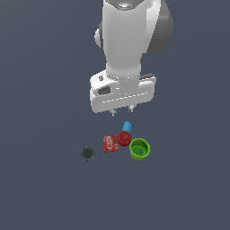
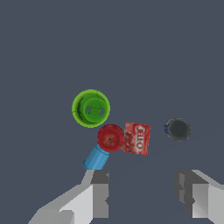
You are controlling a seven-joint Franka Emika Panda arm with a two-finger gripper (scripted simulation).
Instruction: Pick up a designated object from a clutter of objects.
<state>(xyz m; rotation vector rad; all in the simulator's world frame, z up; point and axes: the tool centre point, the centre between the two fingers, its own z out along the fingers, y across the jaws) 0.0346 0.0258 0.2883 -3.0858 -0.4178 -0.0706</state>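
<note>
The bright green cup [image 1: 139, 148] stands upright on the dark floor, its hollow facing up, at the exterior view's right of the clutter. In the wrist view the green cup [image 2: 91, 108] shows from above. Touching it is the red ball [image 1: 124, 138], with the blue cylinder [image 1: 127, 126] behind. My gripper [image 1: 121, 110] hangs open and empty above the clutter, over the blue cylinder, well above the floor. In the wrist view the gripper [image 2: 142, 194] has its fingers [image 2: 99, 192] spread wide; the red ball [image 2: 110, 138] and blue cylinder [image 2: 96, 158] lie near one finger.
A red printed packet [image 1: 110, 143] lies flat beside the red ball; it shows in the wrist view [image 2: 137, 138] too. A dark grey round piece [image 1: 88, 154] sits apart at the exterior view's left, and in the wrist view [image 2: 178, 129].
</note>
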